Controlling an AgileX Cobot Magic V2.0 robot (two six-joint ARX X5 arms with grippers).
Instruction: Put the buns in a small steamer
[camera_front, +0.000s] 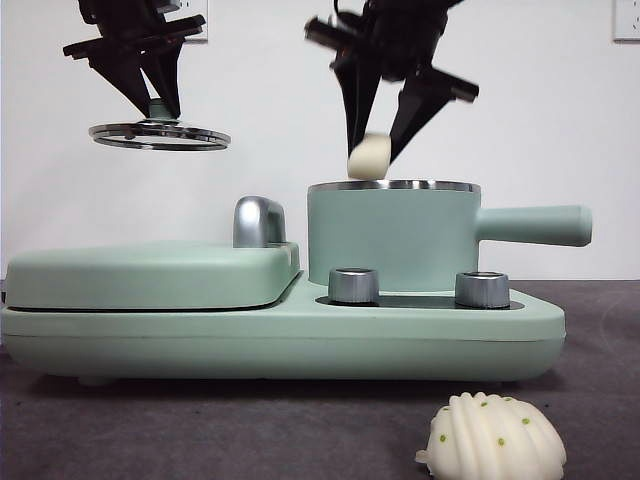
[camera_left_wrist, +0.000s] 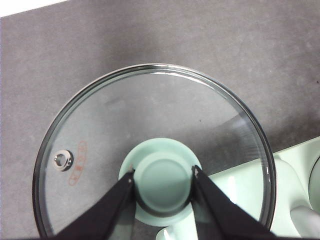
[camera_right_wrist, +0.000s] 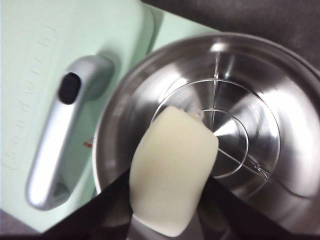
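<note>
The small steamer (camera_front: 390, 235), a mint-green pot with a steel rim and a long side handle, stands uncovered on the right of the appliance; its steel inside (camera_right_wrist: 270, 90) holds a round wire rack. My right gripper (camera_front: 375, 150) hangs just over its rim, letting go of the smooth cream bun (camera_front: 368, 158), which the right wrist view shows over the pot's near side (camera_right_wrist: 172, 170). My left gripper (camera_front: 155, 105) is high at the left, shut on the green knob (camera_left_wrist: 162, 185) of the glass lid (camera_front: 160, 136). The ridged, green-dotted bun (camera_front: 495, 438) lies on the dark table at the front right.
A flat mint-green griddle (camera_front: 150, 275) with a chrome handle (camera_front: 258, 222) fills the left of the appliance. Two steel dials (camera_front: 353, 285) (camera_front: 481, 289) sit in front of the pot. The pot's handle (camera_front: 535, 225) points right.
</note>
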